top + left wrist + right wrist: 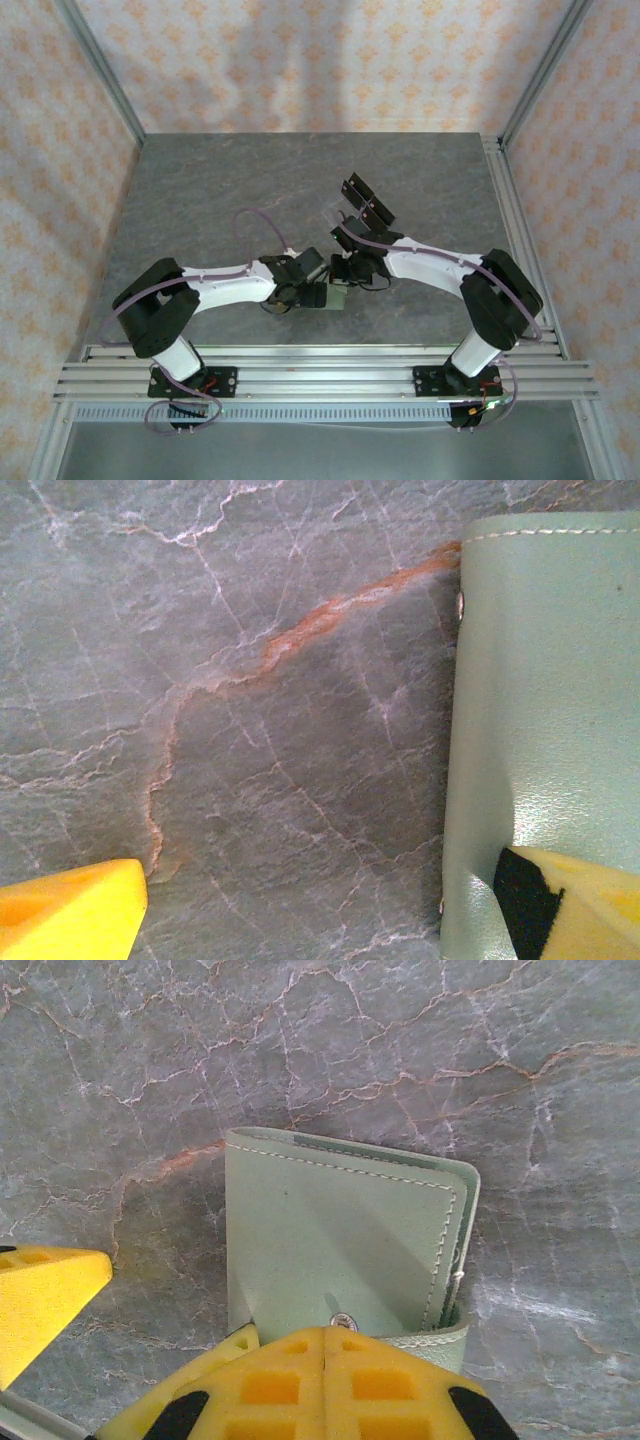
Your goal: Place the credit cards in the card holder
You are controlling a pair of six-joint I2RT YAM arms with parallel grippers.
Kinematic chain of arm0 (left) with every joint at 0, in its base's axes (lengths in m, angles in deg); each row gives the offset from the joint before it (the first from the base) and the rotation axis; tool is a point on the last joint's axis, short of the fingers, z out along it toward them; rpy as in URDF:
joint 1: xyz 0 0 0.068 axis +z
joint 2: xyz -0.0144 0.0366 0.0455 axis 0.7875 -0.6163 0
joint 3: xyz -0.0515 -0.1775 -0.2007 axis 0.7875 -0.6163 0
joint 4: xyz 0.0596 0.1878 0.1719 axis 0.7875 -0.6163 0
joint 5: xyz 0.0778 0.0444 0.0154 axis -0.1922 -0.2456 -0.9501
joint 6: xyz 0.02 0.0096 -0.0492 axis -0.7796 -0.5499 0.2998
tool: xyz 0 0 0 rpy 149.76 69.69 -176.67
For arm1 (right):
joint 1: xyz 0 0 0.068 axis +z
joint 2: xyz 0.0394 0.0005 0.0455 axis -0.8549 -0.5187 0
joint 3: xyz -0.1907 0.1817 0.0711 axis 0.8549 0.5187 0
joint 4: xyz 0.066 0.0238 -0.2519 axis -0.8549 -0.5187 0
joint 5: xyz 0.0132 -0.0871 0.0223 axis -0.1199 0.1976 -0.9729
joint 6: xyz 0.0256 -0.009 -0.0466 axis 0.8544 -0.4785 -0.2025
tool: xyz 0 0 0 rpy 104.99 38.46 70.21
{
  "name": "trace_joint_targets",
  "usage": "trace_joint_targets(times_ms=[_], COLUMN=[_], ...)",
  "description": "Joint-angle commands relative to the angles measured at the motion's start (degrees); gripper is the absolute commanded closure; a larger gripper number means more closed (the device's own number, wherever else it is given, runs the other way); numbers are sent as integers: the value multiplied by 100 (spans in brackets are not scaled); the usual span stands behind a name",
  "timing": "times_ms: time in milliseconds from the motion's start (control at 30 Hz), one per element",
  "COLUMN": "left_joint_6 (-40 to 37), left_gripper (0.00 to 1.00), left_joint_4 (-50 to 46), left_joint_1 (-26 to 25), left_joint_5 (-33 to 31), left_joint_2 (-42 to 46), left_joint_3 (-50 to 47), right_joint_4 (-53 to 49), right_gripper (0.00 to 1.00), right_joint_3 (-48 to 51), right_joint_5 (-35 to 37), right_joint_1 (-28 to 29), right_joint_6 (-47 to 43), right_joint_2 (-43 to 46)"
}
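The sage-green card holder (340,1225) lies on the grey stone table between the two arms, its snap stud (343,1321) at the near edge. My right gripper (325,1332) is shut on that near edge, which is lifted a little off the table. My left gripper (320,920) is open. Its right finger (590,905) lies over the card holder (550,700) and its left finger (70,915) is over bare table. In the top view the card holder (337,297) sits between the left gripper (312,294) and the right gripper (345,280). The credit cards are out of view.
A clear acrylic rack with black pieces (365,205) stands just behind the right arm's forearm. Grey stone tabletop (220,200) spreads to the left and back, bounded by patterned walls. Aluminium rails (320,375) run along the near edge.
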State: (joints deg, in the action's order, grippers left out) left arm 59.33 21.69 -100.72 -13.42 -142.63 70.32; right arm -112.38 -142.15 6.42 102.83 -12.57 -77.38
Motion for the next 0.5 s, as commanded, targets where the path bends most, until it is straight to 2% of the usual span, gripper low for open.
trace_joint_targets(times_ms=[0,467], left_joint_6=[95,103], left_gripper=[8,8], left_joint_4=[193,184], left_joint_1=[-73,-77], left_joint_5=[20,38], left_joint_2=[-257,-323], left_joint_3=[-89,-54], right_joint_4=[189,306], right_gripper=[100,100], right_joint_3=[83,222], right_joint_5=[-66,-40], right_joint_1=[-5,5], right_joint_6=[63,40], right_joint_2=[-125,-289])
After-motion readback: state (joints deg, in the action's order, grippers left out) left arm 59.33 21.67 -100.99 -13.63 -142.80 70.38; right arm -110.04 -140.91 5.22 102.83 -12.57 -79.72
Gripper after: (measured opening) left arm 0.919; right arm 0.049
